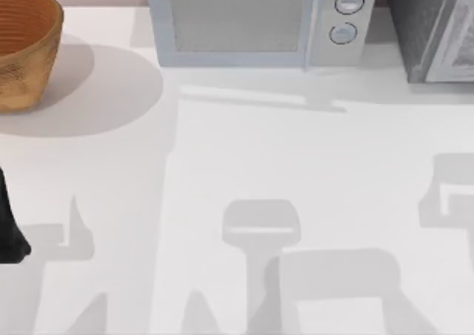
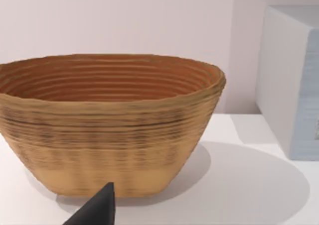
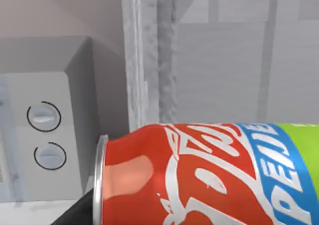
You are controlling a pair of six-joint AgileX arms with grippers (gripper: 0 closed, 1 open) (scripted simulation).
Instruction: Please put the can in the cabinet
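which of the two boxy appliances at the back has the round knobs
The white microwave, at the back centre, carries two round knobs; the dark grey speckled cabinet to its right has none.

Can: white script lettering across red part, cut off and not legible as word. Blue band on same can carries white block capitals, partly visible, reading roughly "PEDIE"; rest out of frame. No other readable text anywhere.

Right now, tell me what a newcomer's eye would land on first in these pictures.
The red, blue and green can lies sideways close before the right wrist camera, with the cabinet just behind it. Next comes the woven basket at the table's far left, then the white microwave at the back.
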